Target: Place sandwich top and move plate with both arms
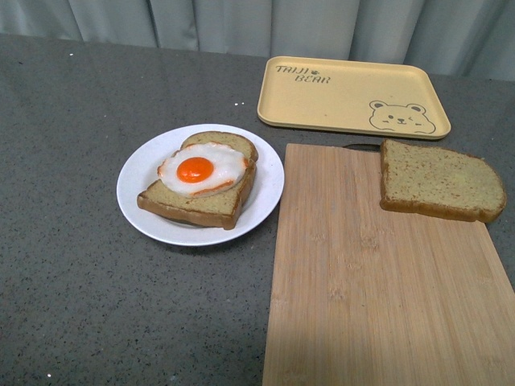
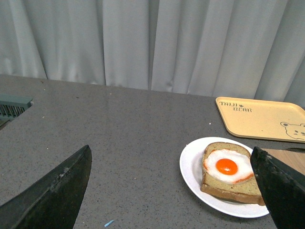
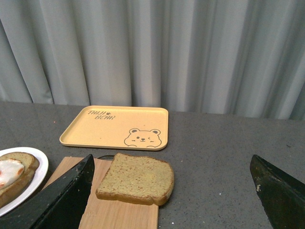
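Observation:
The sandwich top (image 1: 441, 180), a plain tan slice with a dark crust, lies on the far right corner of a wooden cutting board (image 1: 378, 281); it also shows in the right wrist view (image 3: 137, 178). The white plate (image 1: 141, 173) holds a bread slice with a fried egg (image 1: 199, 169); the plate shows in the left wrist view (image 2: 190, 164) too. No arm shows in the front view. My left gripper (image 2: 174, 191) is open and empty, short of the plate. My right gripper (image 3: 171, 191) is open and empty, short of the sandwich top.
A beige tray with a bear drawing (image 1: 352, 95) lies behind the board on the grey table. A grey curtain hangs behind the table. A grey ribbed object (image 2: 12, 106) shows at the table's edge in the left wrist view.

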{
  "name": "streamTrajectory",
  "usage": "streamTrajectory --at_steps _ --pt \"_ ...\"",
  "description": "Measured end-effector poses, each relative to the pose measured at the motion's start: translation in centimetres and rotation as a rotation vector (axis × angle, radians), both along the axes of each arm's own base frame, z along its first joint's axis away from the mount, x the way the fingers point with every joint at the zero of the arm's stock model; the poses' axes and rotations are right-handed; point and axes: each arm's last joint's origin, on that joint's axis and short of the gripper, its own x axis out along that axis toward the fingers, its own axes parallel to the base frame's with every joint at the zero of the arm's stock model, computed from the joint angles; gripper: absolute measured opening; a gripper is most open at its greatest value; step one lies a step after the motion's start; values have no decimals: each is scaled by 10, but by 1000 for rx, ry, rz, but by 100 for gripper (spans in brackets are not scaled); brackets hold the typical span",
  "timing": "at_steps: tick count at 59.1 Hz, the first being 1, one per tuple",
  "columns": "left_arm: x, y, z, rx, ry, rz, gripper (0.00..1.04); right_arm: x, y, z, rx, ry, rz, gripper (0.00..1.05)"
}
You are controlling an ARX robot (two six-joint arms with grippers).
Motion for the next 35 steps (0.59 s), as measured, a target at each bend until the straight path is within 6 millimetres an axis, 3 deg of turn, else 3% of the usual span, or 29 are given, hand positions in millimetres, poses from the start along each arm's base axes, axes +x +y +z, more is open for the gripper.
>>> streamTrajectory --at_steps 35 --pt "0 0 0 0 0 0 98 0 0 0 0 0 0 95"
